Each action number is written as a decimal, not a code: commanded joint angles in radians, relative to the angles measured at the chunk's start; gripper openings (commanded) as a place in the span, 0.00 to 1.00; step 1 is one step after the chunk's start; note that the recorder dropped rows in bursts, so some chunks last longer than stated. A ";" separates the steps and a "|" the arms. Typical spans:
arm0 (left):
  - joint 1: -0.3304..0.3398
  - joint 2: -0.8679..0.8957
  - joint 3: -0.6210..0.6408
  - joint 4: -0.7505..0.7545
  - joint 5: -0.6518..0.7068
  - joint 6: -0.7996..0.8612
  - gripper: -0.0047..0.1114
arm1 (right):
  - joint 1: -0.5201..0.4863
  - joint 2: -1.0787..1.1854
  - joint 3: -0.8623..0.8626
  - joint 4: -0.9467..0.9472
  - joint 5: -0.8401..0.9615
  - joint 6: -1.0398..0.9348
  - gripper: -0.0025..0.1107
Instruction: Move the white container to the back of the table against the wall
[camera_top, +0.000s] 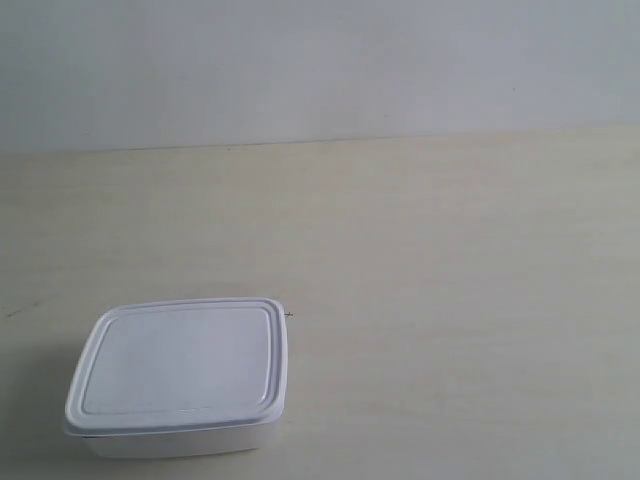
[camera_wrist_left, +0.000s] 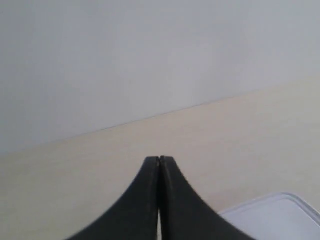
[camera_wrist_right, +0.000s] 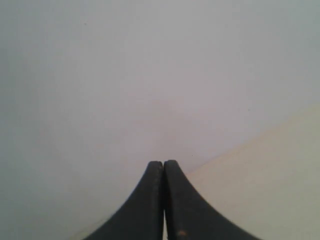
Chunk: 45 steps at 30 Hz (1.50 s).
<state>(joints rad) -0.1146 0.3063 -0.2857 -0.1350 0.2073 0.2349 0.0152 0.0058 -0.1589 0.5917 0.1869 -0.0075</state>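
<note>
The white container (camera_top: 180, 375), lid on, rests flat on the table (camera_top: 450, 300) near the front at the exterior view's left, well short of the wall (camera_top: 320, 60). No arm shows in the exterior view. In the left wrist view my left gripper (camera_wrist_left: 159, 159) is shut with nothing between its black fingers, and a corner of the white container (camera_wrist_left: 272, 220) lies just beside and below it. My right gripper (camera_wrist_right: 163, 162) is shut and holds nothing, facing the wall (camera_wrist_right: 150, 75) and a strip of the table (camera_wrist_right: 270, 190). The container is out of the right wrist view.
The seam where the table meets the wall (camera_top: 320, 141) runs across the back. A tiny dark speck (camera_top: 290, 316) sits by the container's far corner.
</note>
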 joint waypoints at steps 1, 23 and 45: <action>-0.007 0.008 -0.005 -0.002 -0.139 -0.003 0.04 | -0.004 -0.006 -0.038 0.313 0.110 -0.340 0.02; -0.007 0.017 -0.005 -0.081 -0.293 -0.263 0.04 | -0.004 -0.006 -0.047 1.105 0.471 -1.021 0.02; -0.219 0.452 -0.139 -0.081 0.156 -0.185 0.04 | -0.004 0.756 -0.120 1.141 0.699 -1.402 0.02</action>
<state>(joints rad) -0.2899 0.7194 -0.4172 -0.2093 0.3468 0.0375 0.0152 0.6920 -0.2715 1.7047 0.8764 -1.3558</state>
